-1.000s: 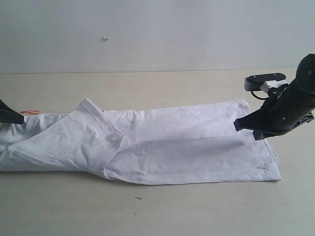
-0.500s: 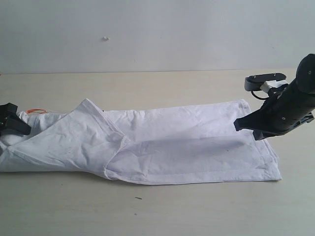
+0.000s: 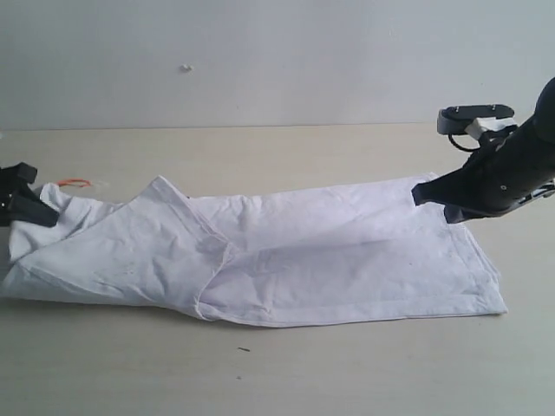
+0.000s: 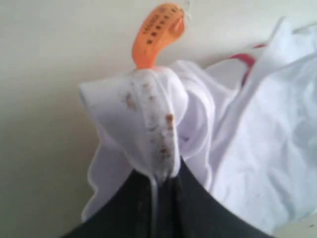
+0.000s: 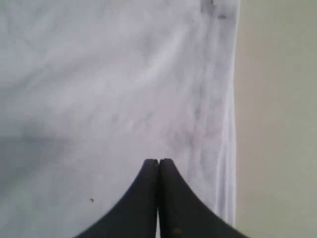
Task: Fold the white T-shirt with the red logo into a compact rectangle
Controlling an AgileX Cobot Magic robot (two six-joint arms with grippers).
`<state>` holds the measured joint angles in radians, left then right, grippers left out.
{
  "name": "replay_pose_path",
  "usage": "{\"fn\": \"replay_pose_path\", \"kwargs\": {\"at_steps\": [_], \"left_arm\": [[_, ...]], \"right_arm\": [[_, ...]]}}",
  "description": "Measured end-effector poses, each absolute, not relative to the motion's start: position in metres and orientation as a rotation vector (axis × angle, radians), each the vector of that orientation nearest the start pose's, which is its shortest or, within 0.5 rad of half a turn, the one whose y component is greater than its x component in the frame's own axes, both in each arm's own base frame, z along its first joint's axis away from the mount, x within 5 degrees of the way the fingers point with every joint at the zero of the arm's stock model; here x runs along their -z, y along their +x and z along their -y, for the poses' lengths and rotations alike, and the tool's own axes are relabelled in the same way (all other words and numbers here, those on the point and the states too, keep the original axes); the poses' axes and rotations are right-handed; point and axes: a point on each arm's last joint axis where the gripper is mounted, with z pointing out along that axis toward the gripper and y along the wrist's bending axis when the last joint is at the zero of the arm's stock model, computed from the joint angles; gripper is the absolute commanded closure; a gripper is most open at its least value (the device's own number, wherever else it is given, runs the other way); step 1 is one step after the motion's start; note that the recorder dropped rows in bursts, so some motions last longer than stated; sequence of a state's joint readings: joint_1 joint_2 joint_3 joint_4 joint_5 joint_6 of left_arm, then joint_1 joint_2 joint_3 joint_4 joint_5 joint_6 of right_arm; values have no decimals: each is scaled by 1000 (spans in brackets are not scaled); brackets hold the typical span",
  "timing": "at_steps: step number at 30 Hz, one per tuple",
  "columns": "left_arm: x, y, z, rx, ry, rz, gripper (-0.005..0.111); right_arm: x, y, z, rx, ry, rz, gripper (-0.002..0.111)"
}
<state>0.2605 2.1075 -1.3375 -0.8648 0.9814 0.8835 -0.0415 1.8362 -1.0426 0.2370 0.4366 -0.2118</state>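
Exterior view: the white T-shirt [image 3: 329, 260] lies as a long folded strip on the table [image 3: 260, 373]. The left gripper [image 3: 35, 208] is at its collar end and the right gripper [image 3: 422, 196] at its hem end.

Left wrist view: the left gripper [image 4: 163, 173] is clamped on the shirt's collar [image 4: 148, 109], beside the orange tag [image 4: 157, 32]. A sliver of the red logo [image 4: 243, 58] shows.

Right wrist view: the right gripper [image 5: 158, 162] has its jaws pressed together over the shirt [image 5: 99, 99]. They do not pinch any cloth.

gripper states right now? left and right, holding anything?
Left gripper: jaws shut on the white T-shirt, right by the orange tag.
Right gripper: jaws shut over the shirt; no cloth is pinched.
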Motion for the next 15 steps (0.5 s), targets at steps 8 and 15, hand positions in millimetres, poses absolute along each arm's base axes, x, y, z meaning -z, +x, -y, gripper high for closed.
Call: {"fn": "replay_pose_path", "kwargs": {"at_steps": [8,15], "left_arm": [[-202,393,-9,890,179,-2559,107],[-244,394,107,985,385,-2463,107]], "right_arm": [[-189,361,-5,-281,-12,-2648,108],[-239,365,-16,-442,-85,-2583,90]]}}
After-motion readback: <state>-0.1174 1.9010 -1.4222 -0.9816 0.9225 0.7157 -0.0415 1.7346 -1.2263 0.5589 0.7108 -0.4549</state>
